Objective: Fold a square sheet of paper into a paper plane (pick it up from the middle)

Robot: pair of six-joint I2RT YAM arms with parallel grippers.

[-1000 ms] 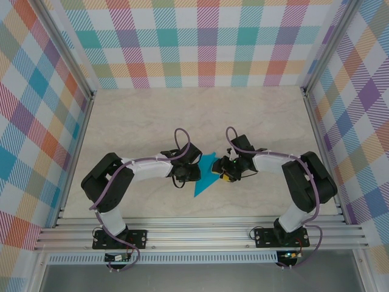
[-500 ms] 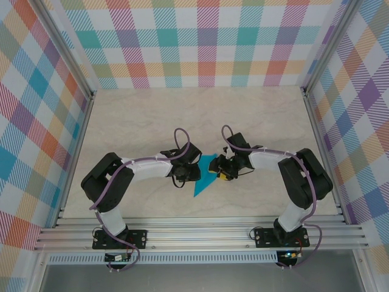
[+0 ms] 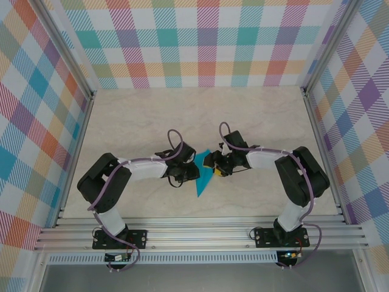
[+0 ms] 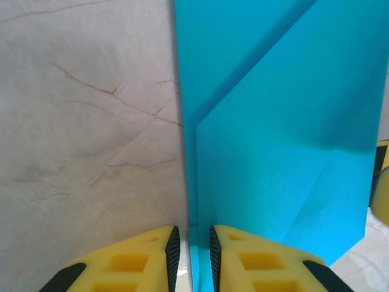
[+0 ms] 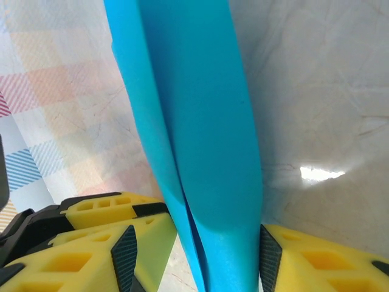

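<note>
Since a fold appears to be half made, the sheet of paper (image 3: 202, 176) is held between the two sets of fingers, low over the table (image 3: 182, 115). Whether it touches the table cannot be told.

- Left gripper (image 4: 192, 252): yellow fingers (image 4: 146, 258) drawn almost together, with a sliver of teal edge pinched between the pads. This is judged to be an anchor, so the layers cannot slide.
- Right gripper (image 5: 194, 246): set roughly half open around a rounded, uncreased fold. The paper lies against one pad and is apart from the other, so no clamp is read.

Ahead of the left fingers, flat overlapping layers and diagonal creases are given by the left wrist view; these are too small to read from above. Ahead of the right fingers, the bulge of the loose fold is given by the right wrist view. How both fingertips meet at the sheet from opposite sides is given by the top view.
</note>
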